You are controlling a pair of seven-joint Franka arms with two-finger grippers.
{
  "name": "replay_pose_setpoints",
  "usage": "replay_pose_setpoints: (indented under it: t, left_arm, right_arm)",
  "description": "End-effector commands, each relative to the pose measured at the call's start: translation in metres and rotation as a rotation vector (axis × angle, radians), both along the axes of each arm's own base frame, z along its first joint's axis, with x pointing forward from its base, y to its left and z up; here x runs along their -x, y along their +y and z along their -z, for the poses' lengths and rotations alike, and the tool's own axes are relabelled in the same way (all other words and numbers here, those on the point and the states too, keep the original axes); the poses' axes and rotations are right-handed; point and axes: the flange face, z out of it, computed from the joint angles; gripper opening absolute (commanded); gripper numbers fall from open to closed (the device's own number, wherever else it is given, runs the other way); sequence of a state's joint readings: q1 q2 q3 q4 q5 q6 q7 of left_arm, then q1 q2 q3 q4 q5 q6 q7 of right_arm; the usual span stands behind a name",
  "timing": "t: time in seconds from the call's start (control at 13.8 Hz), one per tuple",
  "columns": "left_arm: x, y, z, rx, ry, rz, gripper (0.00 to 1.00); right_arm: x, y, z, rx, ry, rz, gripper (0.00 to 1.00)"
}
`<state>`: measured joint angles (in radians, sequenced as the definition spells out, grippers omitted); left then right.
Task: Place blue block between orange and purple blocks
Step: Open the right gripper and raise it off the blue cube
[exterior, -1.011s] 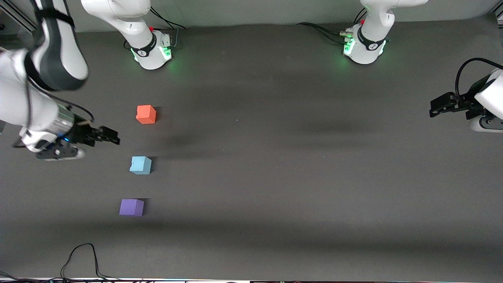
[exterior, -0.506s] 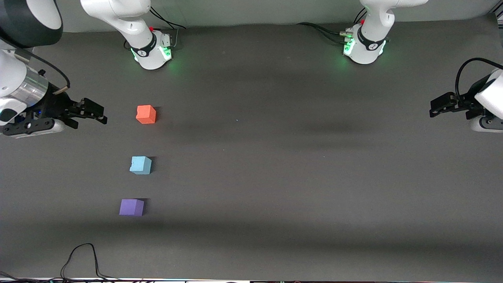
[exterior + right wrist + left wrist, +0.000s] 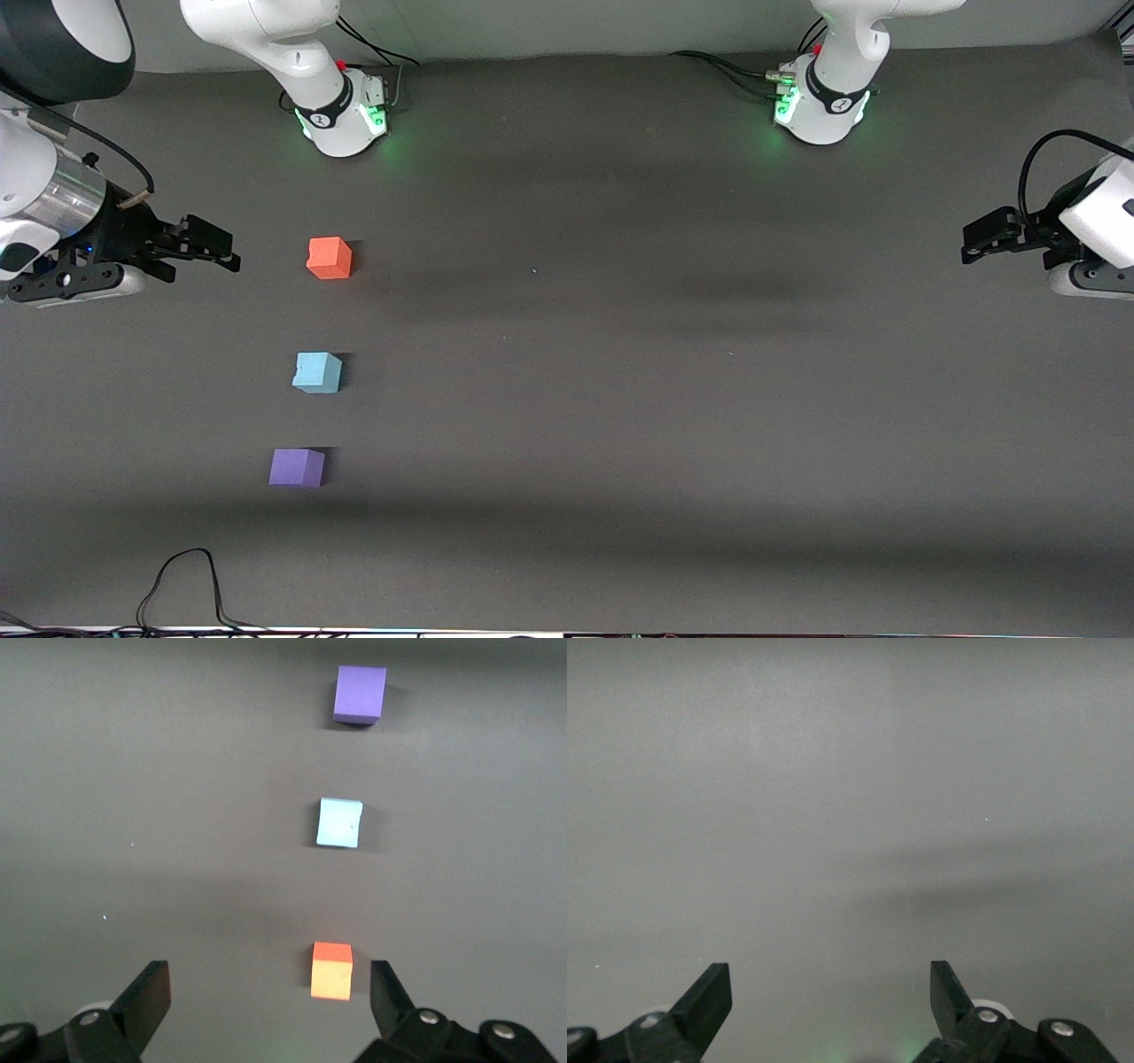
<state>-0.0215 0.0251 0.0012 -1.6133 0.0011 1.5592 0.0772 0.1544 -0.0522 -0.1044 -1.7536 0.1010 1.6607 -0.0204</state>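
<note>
Three cubes lie in a line at the right arm's end of the table. The orange block (image 3: 330, 258) is farthest from the front camera, the blue block (image 3: 316, 372) lies in the middle, and the purple block (image 3: 297, 467) is nearest. The right wrist view shows the orange block (image 3: 331, 971), the blue block (image 3: 340, 823) and the purple block (image 3: 360, 693). My right gripper (image 3: 223, 248) is open and empty over bare table beside the orange block; its open jaws show in the right wrist view (image 3: 268, 983). My left gripper (image 3: 974, 244) is open and empty, waiting over the left arm's end (image 3: 828, 981).
The bases of two other arms stand along the table edge farthest from the front camera. A black cable (image 3: 186, 576) loops on the table near the front camera's edge. The table (image 3: 620, 354) is dark grey.
My right gripper has drawn away from the blue block toward the right arm's end and now sits level with the orange block. The blocks have not moved. The left gripper shifted slightly.
</note>
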Motion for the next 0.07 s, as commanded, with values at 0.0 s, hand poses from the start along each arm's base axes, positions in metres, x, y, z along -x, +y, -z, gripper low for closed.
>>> replay_pose_setpoints:
  t: [0.0]
  left_arm:
    - [0.0059,0.0008,-0.0083,-0.005,0.002,-0.002,1.00]
  right_arm:
    - [0.0028,-0.0142,-0.0238,0.009,0.005,0.003,1.00]
